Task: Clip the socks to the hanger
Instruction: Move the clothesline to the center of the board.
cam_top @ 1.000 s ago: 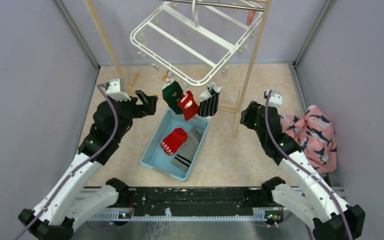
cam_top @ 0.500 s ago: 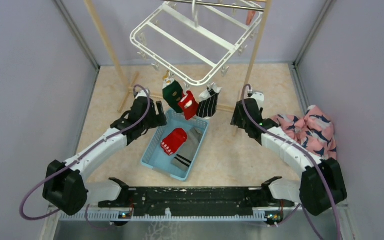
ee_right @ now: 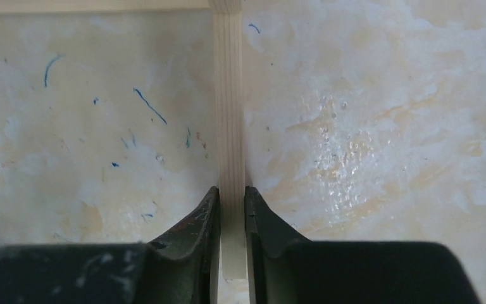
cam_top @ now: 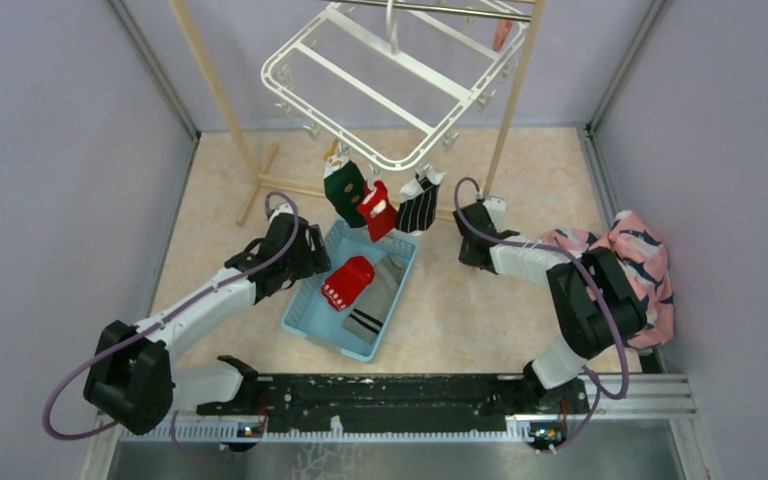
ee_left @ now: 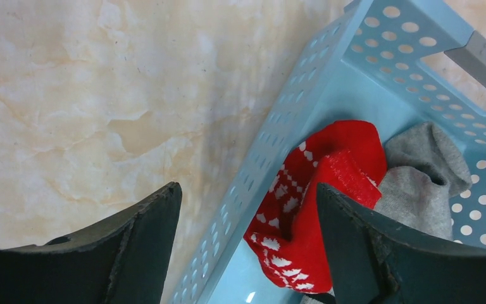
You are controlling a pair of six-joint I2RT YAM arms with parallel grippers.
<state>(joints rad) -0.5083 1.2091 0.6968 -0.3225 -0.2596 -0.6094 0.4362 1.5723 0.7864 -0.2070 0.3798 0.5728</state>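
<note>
Pale marbled worktop (cam_top: 460,310). Wooden rack (cam_top: 508,110) stands at the far side. White hanger (cam_top: 392,165) hangs from it, tilted. Blue basket (cam_top: 310,275) sits mid-worktop; pink cloth (cam_top: 640,265) lies far right. Three socks are clipped on the hanger's near edge: dark green sock (cam_top: 343,190), small red sock (cam_top: 376,212), striped sock (cam_top: 418,208). In the basket lie a red patterned sock (ee_left: 316,202) and, touching it, a grey sock (ee_left: 421,174). Left hand (ee_left: 248,190) is open, fingers spread either side of the basket's wall, above the red patterned sock. Right hand (ee_right: 231,196) is closed, gripping a thin wooden strip of the rack low at the worktop.
</note>
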